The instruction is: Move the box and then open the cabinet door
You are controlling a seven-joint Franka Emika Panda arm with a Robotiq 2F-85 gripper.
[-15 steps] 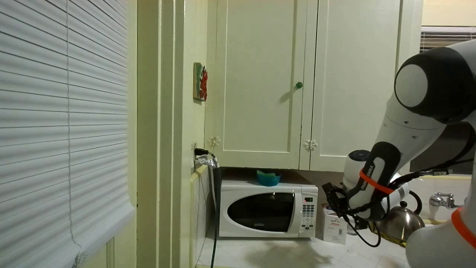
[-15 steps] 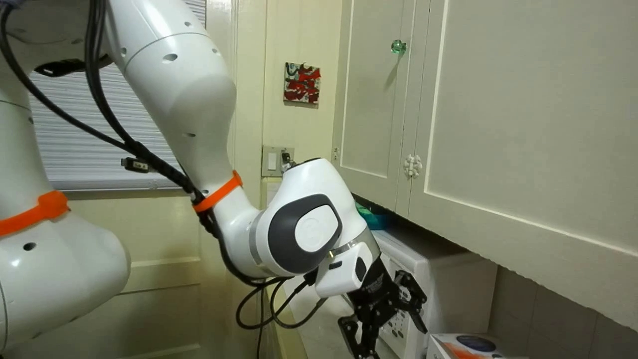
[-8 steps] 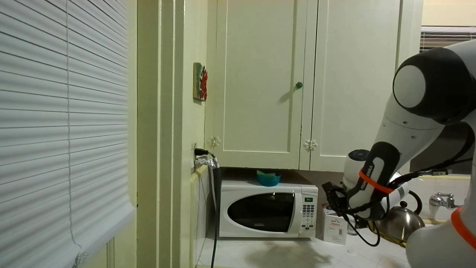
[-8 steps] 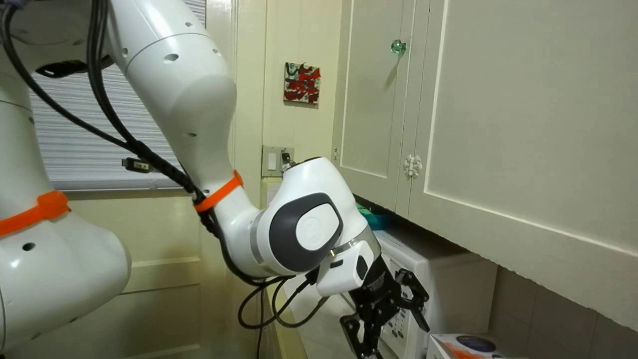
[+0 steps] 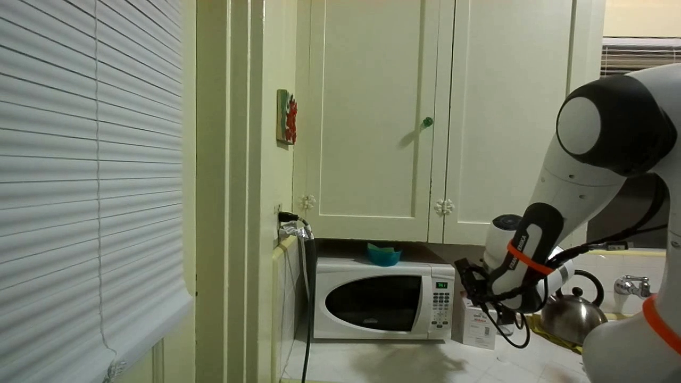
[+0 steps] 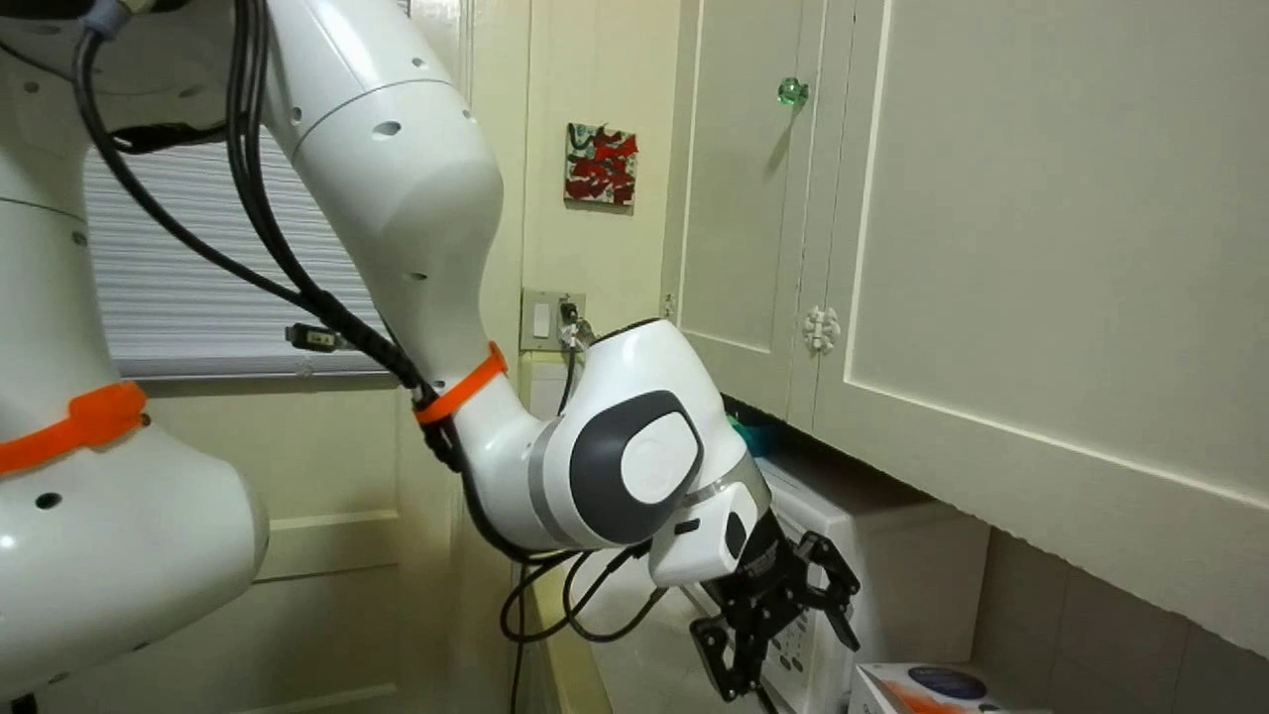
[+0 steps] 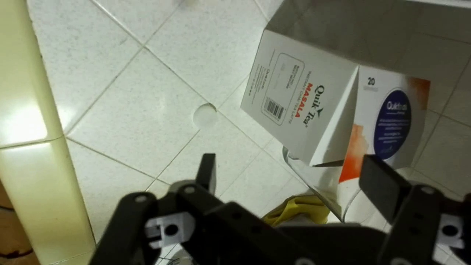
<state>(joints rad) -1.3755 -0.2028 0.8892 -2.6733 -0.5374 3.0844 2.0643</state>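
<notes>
1. Fingers [image 7: 206, 171]: spread apart, holding nothing, above the table [image 7: 121, 110]. Sent straight on, one might land on the lid [image 7: 390, 121] of the box [image 7: 305, 99] rather than beside it. The wrist view gives little sense of the drop left; in an exterior view the fingers [image 6: 843, 632] and box are plainly apart.

2. Box: upright on the table just beside the microwave [image 5: 372, 303], ungripped. Its lid looks partly raised at the front edge, so a grip up there would likely buckle; a hard shove could tip it. The wrist view alone makes that gap plain and the label easy to read; in an exterior view the box [image 5: 479, 327] shows its standing front, the top partly masked.

3. Clear thing [image 7: 327, 184], perhaps glass, with a yellow cloth [image 7: 303, 209] near it. Whether it touches the box I cannot tell; if so, moving the box may topple it.

4. Door [image 5: 367, 106]: shut, above the microwave. Its green knob [image 5: 428, 122] appears in both exterior views, not the wrist view. Round and probably slick, it could slip from the fingers.
</notes>
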